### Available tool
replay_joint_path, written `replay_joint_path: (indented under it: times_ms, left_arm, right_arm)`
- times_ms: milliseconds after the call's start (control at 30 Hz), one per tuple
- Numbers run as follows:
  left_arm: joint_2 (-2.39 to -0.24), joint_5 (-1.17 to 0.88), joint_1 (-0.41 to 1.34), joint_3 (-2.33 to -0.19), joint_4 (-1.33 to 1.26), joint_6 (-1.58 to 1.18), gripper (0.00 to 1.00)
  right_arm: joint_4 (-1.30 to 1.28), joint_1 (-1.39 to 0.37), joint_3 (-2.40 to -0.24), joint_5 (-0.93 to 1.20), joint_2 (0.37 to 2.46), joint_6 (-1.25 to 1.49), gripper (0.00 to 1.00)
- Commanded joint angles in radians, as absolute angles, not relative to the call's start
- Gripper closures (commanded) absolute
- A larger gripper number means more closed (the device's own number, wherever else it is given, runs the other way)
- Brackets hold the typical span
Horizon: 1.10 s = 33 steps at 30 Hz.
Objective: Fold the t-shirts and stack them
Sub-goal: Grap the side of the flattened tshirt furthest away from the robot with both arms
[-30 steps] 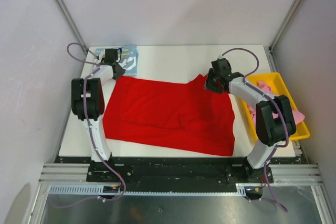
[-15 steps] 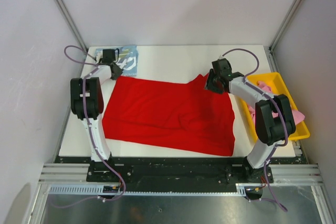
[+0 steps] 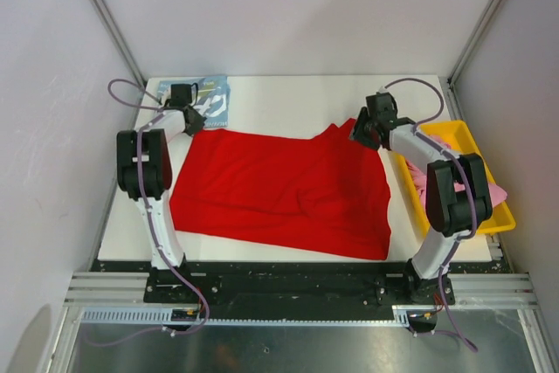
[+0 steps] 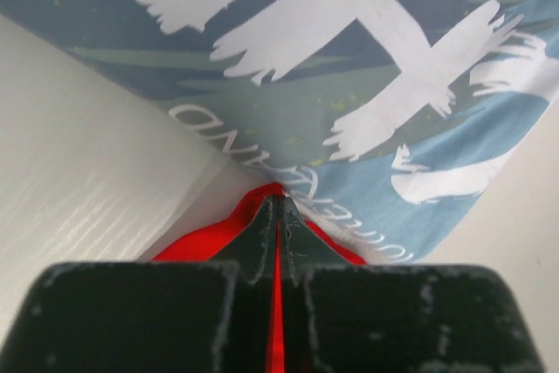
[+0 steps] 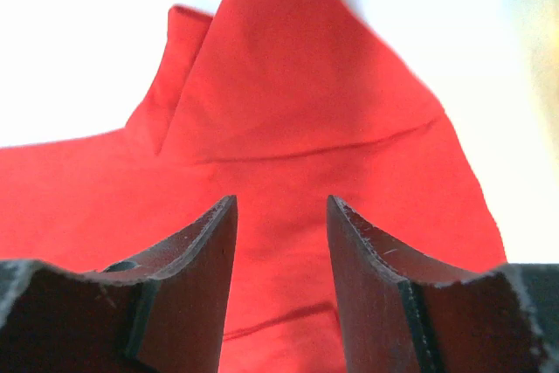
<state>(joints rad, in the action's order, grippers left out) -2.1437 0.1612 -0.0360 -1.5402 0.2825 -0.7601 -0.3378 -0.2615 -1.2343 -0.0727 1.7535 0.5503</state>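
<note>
The right gripper [image 5: 281,216] has edged rightward, jaws apart above the plain red cloth t-shirt [image 3: 279,189]. The left gripper [image 4: 279,209] has pinched its far-left corner.

Top view: high, from near edge, looking down on whole table [image 3: 288,93]. Wrist views: very close, low, facing forward. Shared by all three: red shirt [image 3: 279,189].

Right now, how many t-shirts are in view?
3. The red t-shirt lies spread across the middle, the blue t-shirt lies at the far-left corner, and the pink t-shirt is bunched in the yellow tray at right; more may hide beneath it.
</note>
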Motion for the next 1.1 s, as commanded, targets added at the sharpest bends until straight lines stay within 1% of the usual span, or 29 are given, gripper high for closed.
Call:
replay_joint_path:
  times_ms: [0, 267, 567, 833, 1067]
  left_arm:
    - [-2.047, 0.146, -0.043, -1.496, 0.279, -0.756, 1.00]
    - [-2.012, 0.119, -0.042, -1.458, 0.279, -0.721, 1.00]
    - [-2.000, 0.104, -0.041, -1.456, 0.278, -0.706, 1.00]
    - [-2.007, 0.093, -0.041, -1.466, 0.279, -0.709, 1.00]
    - [-2.014, 0.083, -0.041, -1.475, 0.279, -0.720, 1.00]
  right_arm:
    - [-0.223, -0.224, -1.299, -0.093, 1.803, 0.576, 0.49]
    - [-0.182, -0.190, -1.410, -0.129, 1.945, 0.568, 0.48]
    - [-0.236, -0.156, -1.578, -0.134, 2.113, 0.579, 0.50]
    - [-0.292, -0.155, -1.702, -0.125, 2.217, 0.553, 0.51]
    - [-0.317, -0.161, -1.754, -0.081, 2.281, 0.546, 0.51]
